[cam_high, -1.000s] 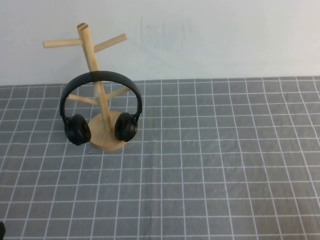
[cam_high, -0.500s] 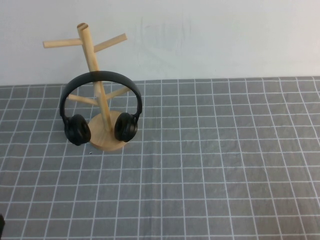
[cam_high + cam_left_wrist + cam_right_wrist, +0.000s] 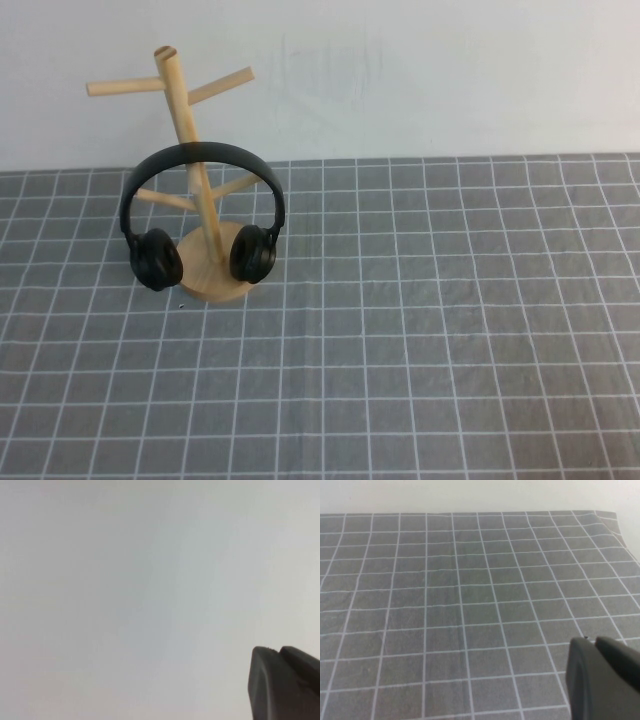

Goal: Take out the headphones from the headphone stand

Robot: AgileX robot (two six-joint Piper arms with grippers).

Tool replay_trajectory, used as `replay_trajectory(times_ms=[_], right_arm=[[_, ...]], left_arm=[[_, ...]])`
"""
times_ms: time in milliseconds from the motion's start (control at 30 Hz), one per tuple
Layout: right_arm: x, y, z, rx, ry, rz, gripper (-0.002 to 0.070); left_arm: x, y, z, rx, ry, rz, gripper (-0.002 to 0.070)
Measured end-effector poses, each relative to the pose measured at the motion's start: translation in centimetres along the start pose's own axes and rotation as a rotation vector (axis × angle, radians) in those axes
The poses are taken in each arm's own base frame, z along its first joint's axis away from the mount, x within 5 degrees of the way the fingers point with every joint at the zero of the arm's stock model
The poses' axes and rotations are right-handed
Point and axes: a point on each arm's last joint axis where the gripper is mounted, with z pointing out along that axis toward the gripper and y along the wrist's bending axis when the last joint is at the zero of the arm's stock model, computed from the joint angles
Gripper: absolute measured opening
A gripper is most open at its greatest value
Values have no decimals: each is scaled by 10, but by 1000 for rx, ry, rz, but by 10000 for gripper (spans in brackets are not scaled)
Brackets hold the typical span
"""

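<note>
Still on the stand, the headphones (image 3: 202, 215) hang over a peg of the headphone stand (image 3: 205, 215).
Ear cups flank its round base on the gridded table (image 3: 450, 330), far left. Only a dark corner of the left hand (image 3: 285, 685) and the right hand (image 3: 602, 677) shows; whether each is apart or together, I cannot tell.

No readable text, label, brand, number or sign shows anywhere.

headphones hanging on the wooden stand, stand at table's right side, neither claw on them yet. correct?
Not quite: the high view shows the headphone stand at the table's left side, not the right. The rest holds: the headphones hang on it, and neither claw touches them. Left claw faces a blank wall; right claw is over bare tablecloth.
</note>
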Motion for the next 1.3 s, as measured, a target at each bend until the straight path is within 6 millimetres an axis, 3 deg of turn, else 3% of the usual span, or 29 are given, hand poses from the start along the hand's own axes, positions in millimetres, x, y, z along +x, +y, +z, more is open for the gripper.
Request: replay_trajectory(times_ms=[233, 333, 567, 667, 767, 900, 1300], right_arm=[[0, 0, 0, 0, 0, 0, -9], [0, 0, 0, 0, 0, 0, -9], [0, 0, 0, 0, 0, 0, -9], [0, 0, 0, 0, 0, 0, -9], [0, 0, 0, 0, 0, 0, -9], [0, 0, 0, 0, 0, 0, -9], [0, 0, 0, 0, 0, 0, -9]], left_arm=[[-21, -1, -2, 10, -234, -6, -3], [-30, 0, 2, 14, -248, -30, -4], [-88, 7, 35, -19, -106, -105, -4], [-97, 11, 56, -47, 60, -116, -4], [-84, 14, 76, -78, 292, -127, -4], [-51, 15, 93, -96, 521, -131, -3], [19, 16, 122, -103, 832, -135, -4]])
